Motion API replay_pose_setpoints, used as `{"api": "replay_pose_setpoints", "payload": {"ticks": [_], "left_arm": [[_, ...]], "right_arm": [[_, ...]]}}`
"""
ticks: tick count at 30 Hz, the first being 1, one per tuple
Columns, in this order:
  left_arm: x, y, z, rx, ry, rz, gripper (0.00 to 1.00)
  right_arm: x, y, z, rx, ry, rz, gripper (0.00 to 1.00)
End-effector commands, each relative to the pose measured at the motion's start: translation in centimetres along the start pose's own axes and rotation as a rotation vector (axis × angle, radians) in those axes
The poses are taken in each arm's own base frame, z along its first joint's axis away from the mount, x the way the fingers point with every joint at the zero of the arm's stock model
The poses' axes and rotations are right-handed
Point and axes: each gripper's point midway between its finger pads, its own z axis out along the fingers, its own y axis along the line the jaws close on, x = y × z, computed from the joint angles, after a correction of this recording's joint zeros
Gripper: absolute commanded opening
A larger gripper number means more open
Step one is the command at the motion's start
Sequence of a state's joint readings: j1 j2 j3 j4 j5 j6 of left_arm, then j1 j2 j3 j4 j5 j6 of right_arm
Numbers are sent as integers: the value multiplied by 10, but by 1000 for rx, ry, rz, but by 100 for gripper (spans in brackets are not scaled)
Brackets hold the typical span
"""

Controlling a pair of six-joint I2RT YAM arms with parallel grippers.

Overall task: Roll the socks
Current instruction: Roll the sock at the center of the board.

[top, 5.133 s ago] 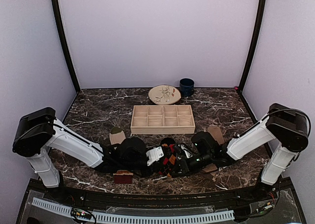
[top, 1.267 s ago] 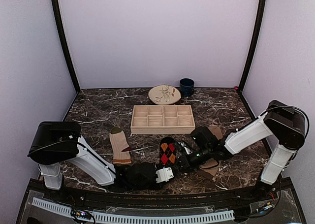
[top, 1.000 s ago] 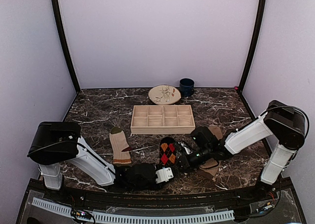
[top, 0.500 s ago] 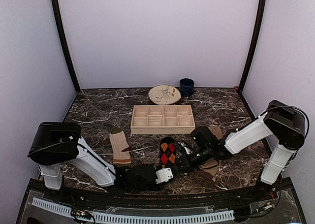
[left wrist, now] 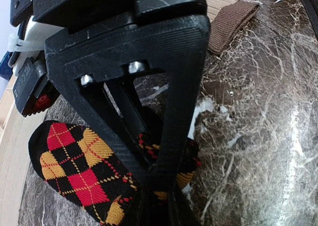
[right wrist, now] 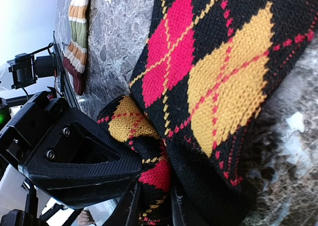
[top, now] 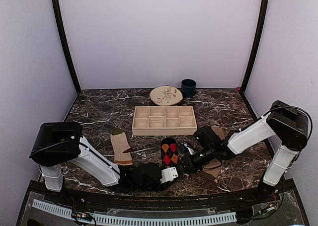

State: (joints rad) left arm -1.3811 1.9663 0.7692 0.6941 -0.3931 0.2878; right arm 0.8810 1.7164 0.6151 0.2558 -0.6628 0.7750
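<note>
Centre frame you have the tray, plate and mug behind it; below it, the left sock, middle sock and right sock lie across the worktop.

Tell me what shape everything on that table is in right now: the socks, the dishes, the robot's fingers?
argyle sock: mostly flat, near end bunched up, not rolled.
striped sock: flat, unrolled.
tan sock: flat, partly under the right arm.
wooden tray: compartments empty.
plate: lying flat.
mug: upright.
left fingers: pinching the argyle sock's near end.
right fingers: around a fold of the argyle sock's near end; slightly open.
</note>
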Motion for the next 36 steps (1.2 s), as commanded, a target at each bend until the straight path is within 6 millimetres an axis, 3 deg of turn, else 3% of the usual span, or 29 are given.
{"api": "replay_pose_setpoints", "payload": {"ticks": [1, 13, 36], "left_arm": [[111, -29, -10, 162, 435, 215, 9], [117, -37, -7, 274, 510, 146, 9], [99, -55, -17, 411, 445, 21, 4]], "right_arm": [[6, -6, 3, 28, 12, -16, 22], [-6, -10, -19, 144, -84, -117, 35], [-26, -17, -77, 336, -362, -265, 37]]}}
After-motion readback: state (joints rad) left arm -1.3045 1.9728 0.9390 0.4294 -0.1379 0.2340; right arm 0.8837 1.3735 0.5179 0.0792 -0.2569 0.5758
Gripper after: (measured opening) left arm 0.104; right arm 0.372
